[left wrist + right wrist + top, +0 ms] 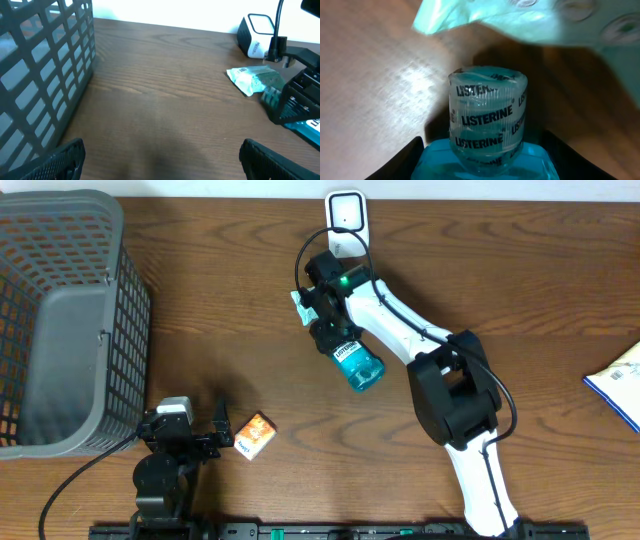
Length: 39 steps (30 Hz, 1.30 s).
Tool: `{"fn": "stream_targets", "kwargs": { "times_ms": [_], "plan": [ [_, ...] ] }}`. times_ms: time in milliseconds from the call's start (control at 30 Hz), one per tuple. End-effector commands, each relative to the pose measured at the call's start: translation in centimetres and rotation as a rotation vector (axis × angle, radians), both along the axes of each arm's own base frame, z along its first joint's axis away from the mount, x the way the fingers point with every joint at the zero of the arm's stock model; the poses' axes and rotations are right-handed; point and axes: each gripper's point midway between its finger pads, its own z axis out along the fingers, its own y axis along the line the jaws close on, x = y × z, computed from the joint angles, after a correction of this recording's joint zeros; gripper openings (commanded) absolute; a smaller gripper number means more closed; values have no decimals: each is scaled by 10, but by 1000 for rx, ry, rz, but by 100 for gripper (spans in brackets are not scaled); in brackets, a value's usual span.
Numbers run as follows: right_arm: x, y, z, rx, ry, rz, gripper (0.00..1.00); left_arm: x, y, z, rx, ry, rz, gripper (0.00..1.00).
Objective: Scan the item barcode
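A brown wooden table carries everything. A gray mesh basket fills its left end. The right arm reaches in from the lower edge toward the table's middle, and the right gripper sits over the cap end of a blue Listerine mouthwash bottle. The bottle lies on its side mid-table, its cap toward the white barcode scanner at the far edge. In the right wrist view the dark fingers flank the bottle's shoulders closely; whether they already press on it cannot be told. The left gripper, near the basket's front corner, stands wide open with nothing between its fingers. A white-and-blue package lies at the right edge. A pale green packet rests just beside the right gripper. A small orange box lies near the left gripper.
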Motion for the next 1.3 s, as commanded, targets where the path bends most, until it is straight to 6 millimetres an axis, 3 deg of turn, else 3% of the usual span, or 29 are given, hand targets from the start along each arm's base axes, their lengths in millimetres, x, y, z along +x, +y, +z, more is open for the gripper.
{"fn": "stream_targets", "kwargs": {
  "times_ms": [0,167,333,533,833,1033,1267],
  "plan": [
    [3,16,25,104,42,2,31,0,1,-12,12,27,4,98],
    [4,5,48,103,76,-10,28,0,1,-12,12,27,4,98],
    [20,-10,70,93,38,-46,32,0,1,-12,12,27,4,98],
    [76,-23,87,42,-202,-76,35,0,1,-12,12,27,4,98],
    [157,-14,128,124,-561,-105,38,0,1,-12,12,27,4,98],
    [192,-15,144,176,-705,-112,44,0,1,-12,12,27,4,98],
    [213,-18,150,157,-804,-42,49,0,1,-12,12,27,4,98]
  ]
}}
